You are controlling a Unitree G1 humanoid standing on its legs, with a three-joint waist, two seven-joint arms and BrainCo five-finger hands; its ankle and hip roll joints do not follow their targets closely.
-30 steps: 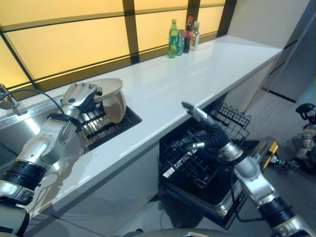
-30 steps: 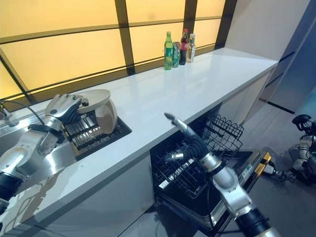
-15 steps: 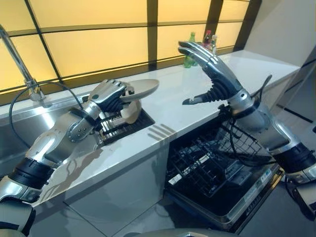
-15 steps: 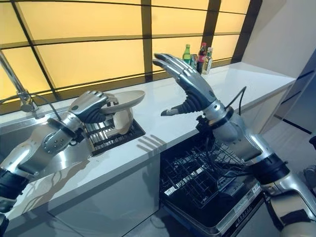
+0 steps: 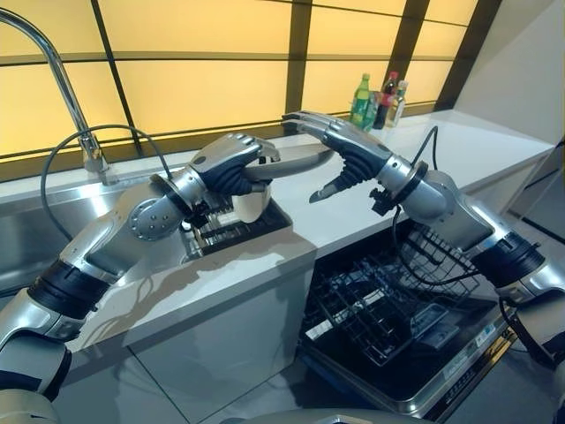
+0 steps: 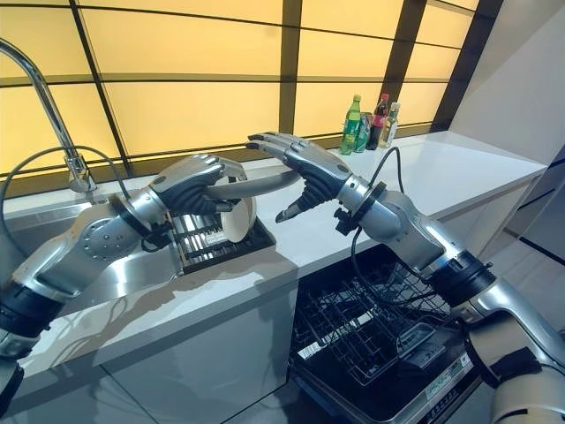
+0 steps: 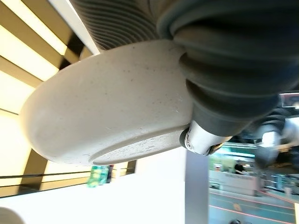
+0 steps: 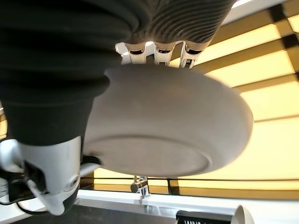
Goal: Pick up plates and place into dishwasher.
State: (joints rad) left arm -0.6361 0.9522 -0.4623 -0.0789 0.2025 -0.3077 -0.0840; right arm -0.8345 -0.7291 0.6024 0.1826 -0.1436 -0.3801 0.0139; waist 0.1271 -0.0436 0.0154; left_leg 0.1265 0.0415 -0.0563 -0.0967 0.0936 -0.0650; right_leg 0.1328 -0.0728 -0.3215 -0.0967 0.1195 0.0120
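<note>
- The plate (image 5: 296, 160) is off the rack (image 5: 231, 231) and in the air over the counter (image 5: 353, 203), roughly level, between the two hands
- The left hand (image 5: 231, 166) is clenched on one edge of the plate, fingers curled over the rim; its wrist view shows the plate's pale underside (image 7: 107, 102) right against the hand
- The right hand (image 6: 305, 168) lies over the plate's far edge with fingers nearly straight along the top and the thumb hanging below, apart from the underside; it reads as released, not gripping yet
- In the right wrist view the plate (image 8: 168, 126) sits just under the fingers (image 8: 161, 52), which rest on or just above its rim; whether they press I cannot tell
- A second plate (image 6: 237, 216) stands upright in the rack beside the sink (image 5: 35, 238), untouched
- The dishwasher (image 5: 397, 309) is open below the counter, its wire basket (image 6: 371, 318) pulled out; no plate shows in it
- Judging by this: the pick-up of the first plate is done, a hand-over from left to right looks to be in progress, and the placing is all still to do
- Left: right hand closes, left lets go, the plate goes down into the basket, then the same for the plate in the rack
- Bottles (image 5: 375, 95) stand close together at the back of the counter, out of the way
</note>
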